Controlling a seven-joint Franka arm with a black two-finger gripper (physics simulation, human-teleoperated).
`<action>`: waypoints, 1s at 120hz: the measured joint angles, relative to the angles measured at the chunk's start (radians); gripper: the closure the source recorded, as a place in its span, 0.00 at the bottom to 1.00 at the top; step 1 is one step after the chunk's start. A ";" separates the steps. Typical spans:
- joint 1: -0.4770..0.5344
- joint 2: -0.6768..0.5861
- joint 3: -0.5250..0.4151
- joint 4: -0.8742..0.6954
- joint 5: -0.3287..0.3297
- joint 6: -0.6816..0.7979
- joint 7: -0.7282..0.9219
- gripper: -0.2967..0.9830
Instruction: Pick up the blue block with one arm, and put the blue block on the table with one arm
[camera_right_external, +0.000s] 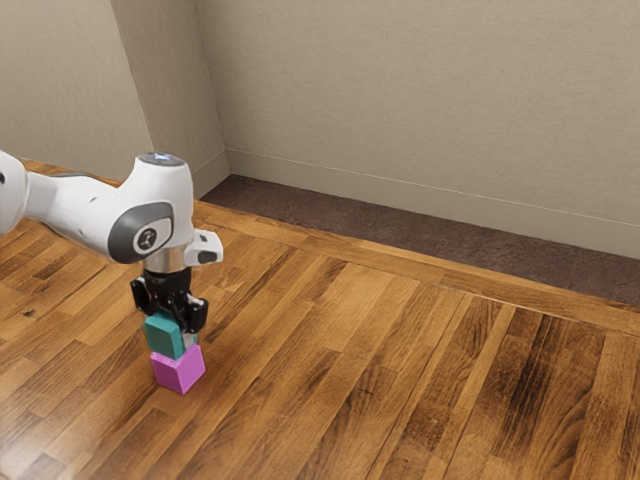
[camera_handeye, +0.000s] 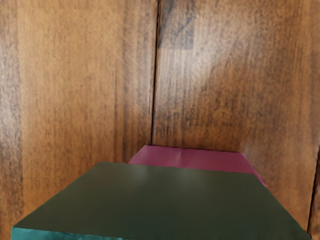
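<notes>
Pincer (camera_right_external: 173, 329): pointing down over the stack, low, with its lower end down at the upper block. Whether it is closed on that block or merely around it, I cannot tell; the block hides too much of the grip.
Blue block (camera_right_external: 164, 338): a teal-looking cube directly under the pincer's palm, upright and roughly level. In the wrist view it lies large and dark, close beneath the hand.
Pink block (camera_right_external: 179, 370): below the blue block and the pincer, standing on the table. The blue block is on it or only just above it; which of the two, I cannot tell.
Table (camera_right_external: 390, 365): bare wood beside the pincer, toward the exterior view's right, is well placed for setting the block down.
Step in hand: most likely the pick-up, at or around the moment of gripping. The placing is not done, as the blue block is over the pink block and off the table.
Next move: make sure of a firm grip, then lift straight up until the blue block is well apart from the pink block. After that, carry it sideways, lower it flat and let go. Moving sideways too soon could drag or tip the pink block.
</notes>
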 joint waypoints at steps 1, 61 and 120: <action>-0.001 0.000 0.000 0.004 0.000 0.000 0.000 0.45; 0.059 0.008 0.091 0.022 0.002 -0.003 0.007 0.47; 0.075 0.084 0.144 0.021 -0.010 -0.012 0.023 0.41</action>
